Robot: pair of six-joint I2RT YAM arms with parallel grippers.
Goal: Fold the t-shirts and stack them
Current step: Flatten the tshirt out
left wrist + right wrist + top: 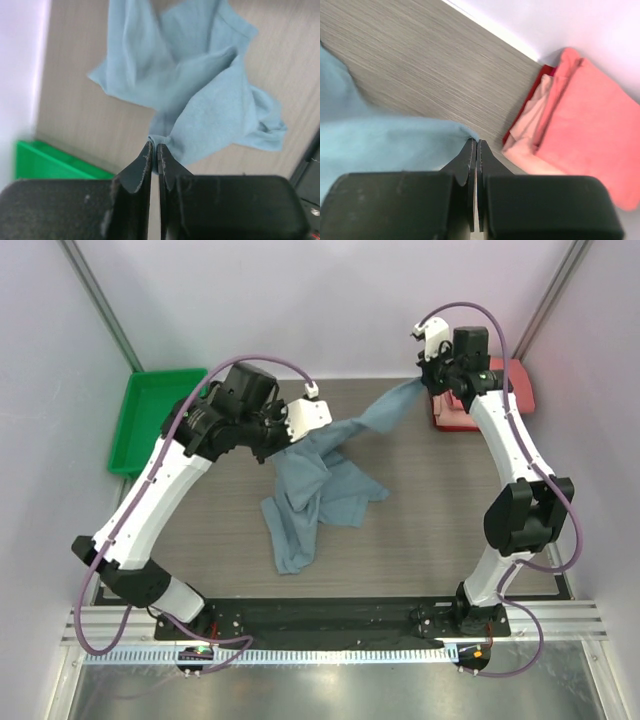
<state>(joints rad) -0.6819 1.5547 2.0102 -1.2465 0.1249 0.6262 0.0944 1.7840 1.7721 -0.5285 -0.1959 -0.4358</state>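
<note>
A dusty blue-grey t-shirt (320, 490) hangs crumpled over the middle of the table, stretched between both arms, its lower part resting on the wood. My left gripper (330, 425) is shut on a bunched corner of it, and the cloth (210, 110) spreads below the left gripper (154, 146). At the back right my right gripper (425, 385) is shut on another edge; in the right wrist view the cloth (380, 145) runs off to the left of that gripper (477, 142). Folded coral-red and pink t-shirts (585, 130) lie stacked just beside it, the stack (520, 390) partly hidden by the right arm.
A green plastic tray (150, 420) stands at the back left, close behind the left arm, its rim (45, 160) showing below the left gripper. Pale walls close the table at the back and both sides. A dark rail (330, 615) runs along the near edge.
</note>
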